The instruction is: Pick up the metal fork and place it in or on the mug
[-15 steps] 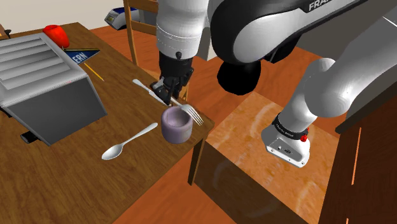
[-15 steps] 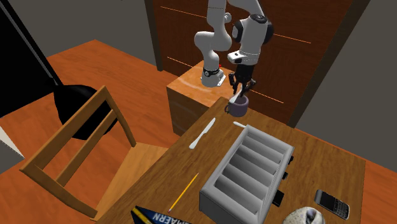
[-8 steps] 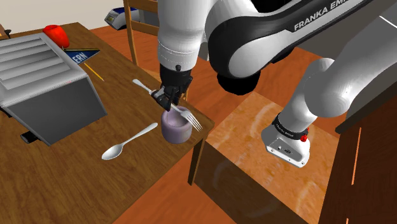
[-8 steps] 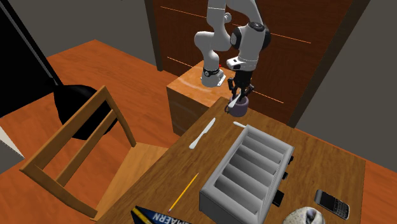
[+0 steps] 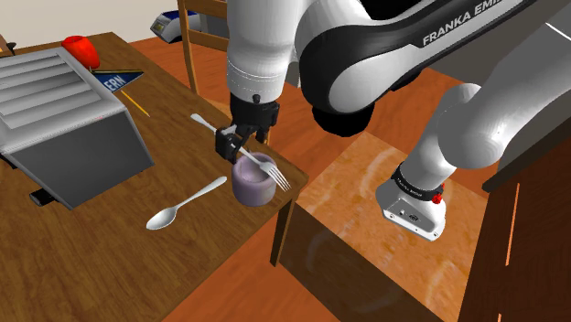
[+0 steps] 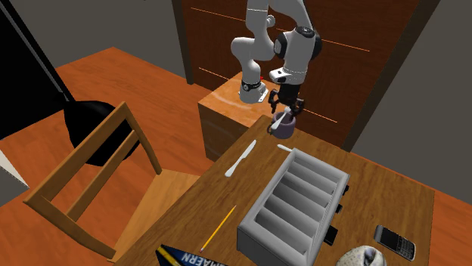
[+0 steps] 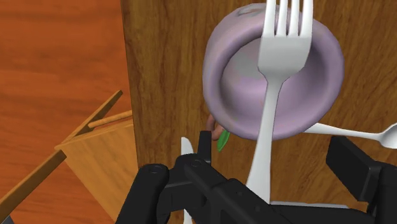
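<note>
We saw the fork (image 7: 275,89) lying across the rim of the mug (image 5: 252,186), at the counter's (image 5: 101,247) corner nearest the stand. Our tool (image 5: 235,144) stood spread, clear of the handle. We judged placement done; only withdrawing remained.

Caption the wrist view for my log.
Silver fork lies across the lilac mug, handle within the open gripper.
</note>
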Tool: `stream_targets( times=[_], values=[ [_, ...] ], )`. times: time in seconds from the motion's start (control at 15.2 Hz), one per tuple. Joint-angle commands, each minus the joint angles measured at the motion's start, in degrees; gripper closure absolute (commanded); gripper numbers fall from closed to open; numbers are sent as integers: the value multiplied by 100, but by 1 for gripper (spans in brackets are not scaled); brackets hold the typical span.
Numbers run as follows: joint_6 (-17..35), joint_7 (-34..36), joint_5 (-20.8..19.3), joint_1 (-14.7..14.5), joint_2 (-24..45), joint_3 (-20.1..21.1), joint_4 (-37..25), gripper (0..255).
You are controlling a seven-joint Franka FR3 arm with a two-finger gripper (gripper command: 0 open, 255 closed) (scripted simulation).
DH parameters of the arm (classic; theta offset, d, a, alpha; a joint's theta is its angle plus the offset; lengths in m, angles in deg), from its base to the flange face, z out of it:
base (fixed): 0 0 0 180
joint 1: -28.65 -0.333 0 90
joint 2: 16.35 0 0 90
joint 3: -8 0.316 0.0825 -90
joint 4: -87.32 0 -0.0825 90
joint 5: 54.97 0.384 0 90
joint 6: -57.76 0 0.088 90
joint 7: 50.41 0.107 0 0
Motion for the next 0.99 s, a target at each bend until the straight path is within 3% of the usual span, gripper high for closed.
stream_targets(
  times=[0.0,0.13,0.4,0.92],
  values=[
    [0,0,0,0,0,0,0,0],
    [0,0,0,0,0,0,0,0],
    [-764,-177,228,-92,-423,-128,-389,0],
    [-764,-177,227,-93,-423,-129,-389,0]
  ],
)
